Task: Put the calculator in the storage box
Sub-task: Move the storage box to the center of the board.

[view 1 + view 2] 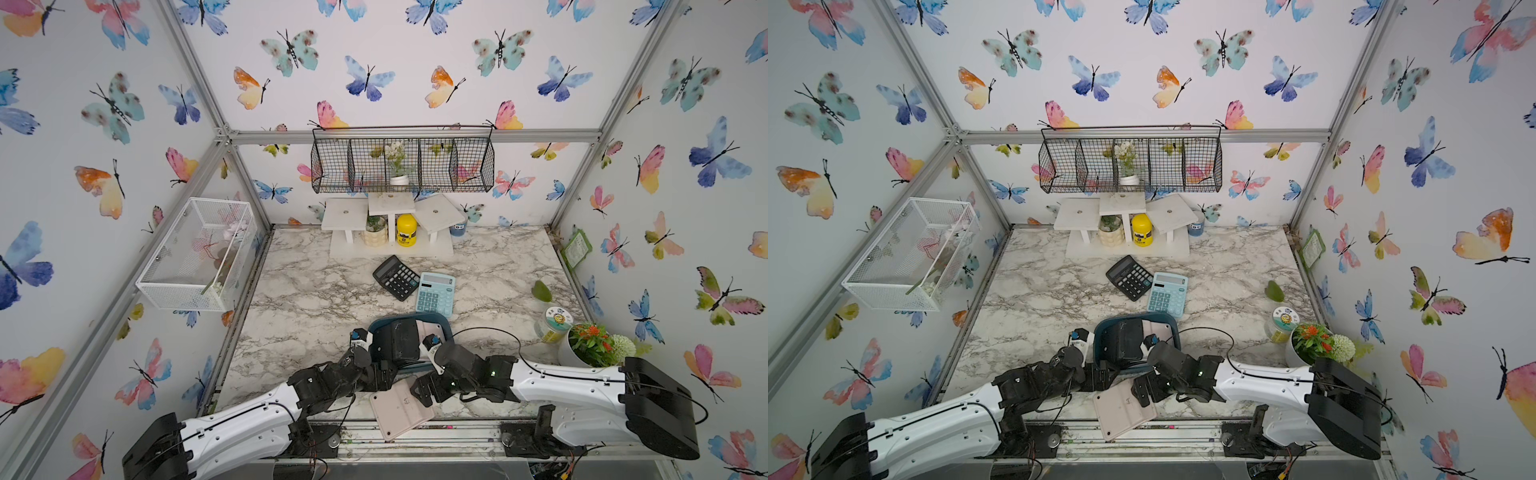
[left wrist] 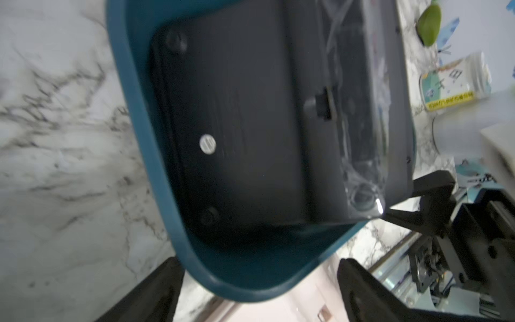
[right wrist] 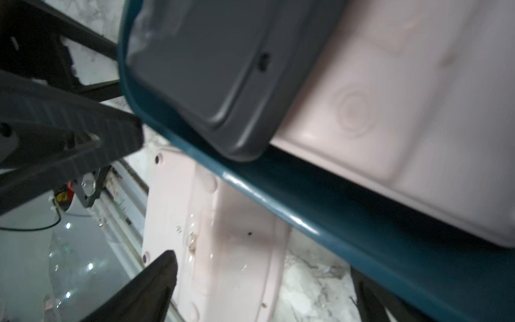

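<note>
Teal storage box [image 2: 131, 106] at worktop [image 1: 299, 291] front holds black calculator [image 2: 250, 125] face down, partly over pink calculator [image 3: 404, 97]. Looks delivered. Left end effector [image 2: 260, 260] spread, empty, by rim. Right end effector [image 3: 153, 195] spread above second pink calculator [image 1: 401, 409], outside the box; likely next.

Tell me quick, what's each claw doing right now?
Left claw: open, holding nothing.
Right claw: open, holding nothing.
</note>
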